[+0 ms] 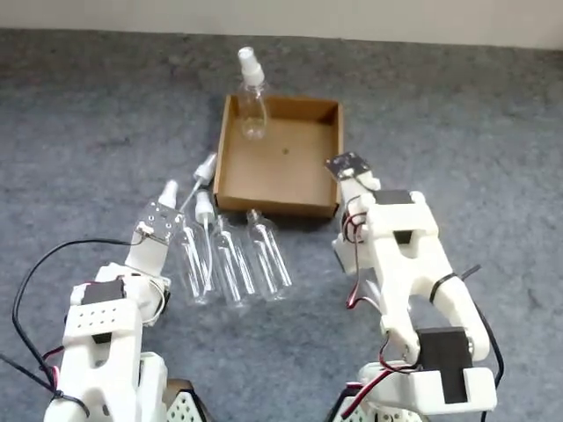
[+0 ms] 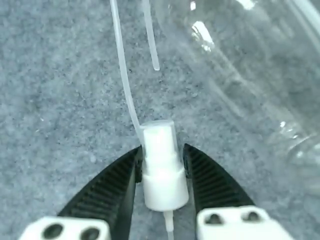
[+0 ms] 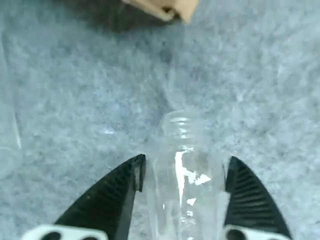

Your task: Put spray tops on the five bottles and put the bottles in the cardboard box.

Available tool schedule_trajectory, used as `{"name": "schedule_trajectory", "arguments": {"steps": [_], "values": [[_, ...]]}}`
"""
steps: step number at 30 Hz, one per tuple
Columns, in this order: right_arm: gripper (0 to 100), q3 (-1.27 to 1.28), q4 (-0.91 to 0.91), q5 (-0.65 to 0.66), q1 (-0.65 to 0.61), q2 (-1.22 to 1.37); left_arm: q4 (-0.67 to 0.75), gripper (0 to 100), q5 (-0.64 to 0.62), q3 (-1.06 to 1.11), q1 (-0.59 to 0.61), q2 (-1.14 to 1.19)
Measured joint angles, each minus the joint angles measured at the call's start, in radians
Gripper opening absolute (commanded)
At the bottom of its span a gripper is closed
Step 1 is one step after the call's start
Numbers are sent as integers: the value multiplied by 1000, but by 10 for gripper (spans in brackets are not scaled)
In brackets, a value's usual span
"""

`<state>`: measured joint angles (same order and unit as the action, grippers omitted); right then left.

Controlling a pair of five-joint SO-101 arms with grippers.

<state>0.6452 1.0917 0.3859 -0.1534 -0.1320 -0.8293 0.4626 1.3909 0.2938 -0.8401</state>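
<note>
White plastic is sitting pinched in the left hand (image 2: 162, 149) — it's clamping a spray top (image 2: 162, 167) by the body, down at the lower left of the high view. Across the grey worktop (image 1: 457, 114), right of centre, the right hand (image 3: 186, 161) is closing around an uncapped bottle (image 3: 186, 190). Its long axis is running straight out from the hand, with the open neck pointing away toward a corner of the cardboard box (image 3: 170, 7). So top and neck are sitting well apart, with three bare bottles (image 1: 233, 259) and three loose tops (image 1: 204, 207) lying between them — I'm reckoning both arms will be needing to swing inward to meet. Inside the box, one capped bottle (image 1: 252, 110) is resting at the upper-left corner, its sprayer poking past the rim.
</note>
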Motion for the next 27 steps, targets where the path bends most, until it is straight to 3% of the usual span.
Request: {"name": "schedule_trajectory", "arguments": {"steps": [10,21,27], "values": [[63,-2,14,0,-6,0,0,4,0,0,0,0],[59,-258,348,0,-8,-149,0,4,0,0,0,0],[26,-296,382,-89,-87,-353,2,4,0,-2,0,0]]}}
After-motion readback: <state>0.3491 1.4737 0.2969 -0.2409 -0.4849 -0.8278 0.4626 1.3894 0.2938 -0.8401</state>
